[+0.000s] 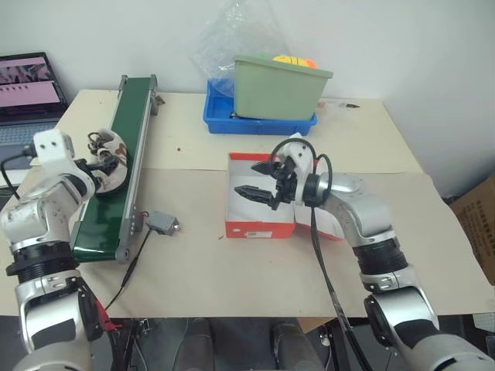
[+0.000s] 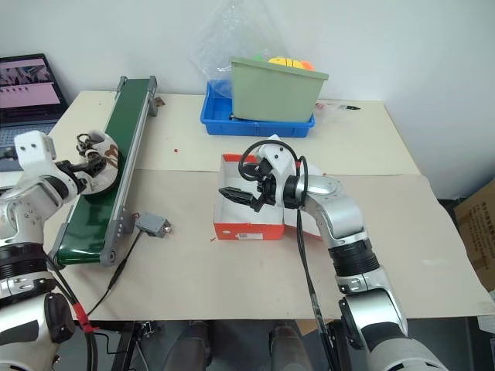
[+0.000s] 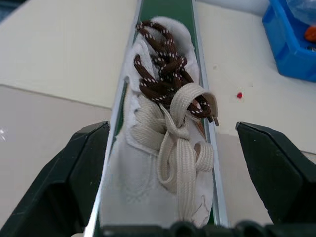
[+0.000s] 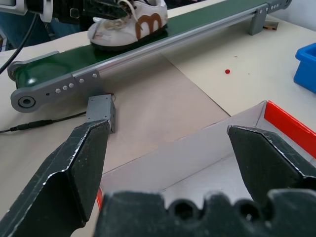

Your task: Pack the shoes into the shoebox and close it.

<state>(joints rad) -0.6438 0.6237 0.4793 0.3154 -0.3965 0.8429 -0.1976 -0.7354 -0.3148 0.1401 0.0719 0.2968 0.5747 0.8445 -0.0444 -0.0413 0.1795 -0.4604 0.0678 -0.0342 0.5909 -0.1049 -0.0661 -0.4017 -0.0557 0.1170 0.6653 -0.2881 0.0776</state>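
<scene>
**Left gripper straddling shoe on conveyor; right gripper spread over open shoebox**

Table (image 1: 232,263): beige top covered with sheets of brown paper; all items below except the laptop stand on it.

Conveyor (image 1: 128,151): green belt in a grey frame, running away from the robot along the left side of the table. A small grey box (image 1: 162,222) on a black cable lies just beside its near end.

Green bin (image 1: 280,86): at the far edge, standing in a blue tray (image 1: 224,120), clear plastic bag behind it. Laptop (image 1: 27,89) at the far left corner, screen lit.

Shoebox (image 1: 259,229): red-orange outside, white inside, open, near table centre and well apart from the conveyor. No shoe visible inside it.

Right gripper (image 1: 255,179): held over the open shoebox, black fingers wide apart, nothing between them. Its wrist view looks across the box's red rim toward the conveyor.

Left gripper (image 3: 173,158): at the conveyor's near half, fingers (image 3: 84,173) apart, one on each side of the shoe; contact with the shoe cannot be told.

Shoe (image 3: 163,148): white/cream, brown side trim, dark brown and cream laces loose on top; it rests on the green belt, sole down.
</scene>
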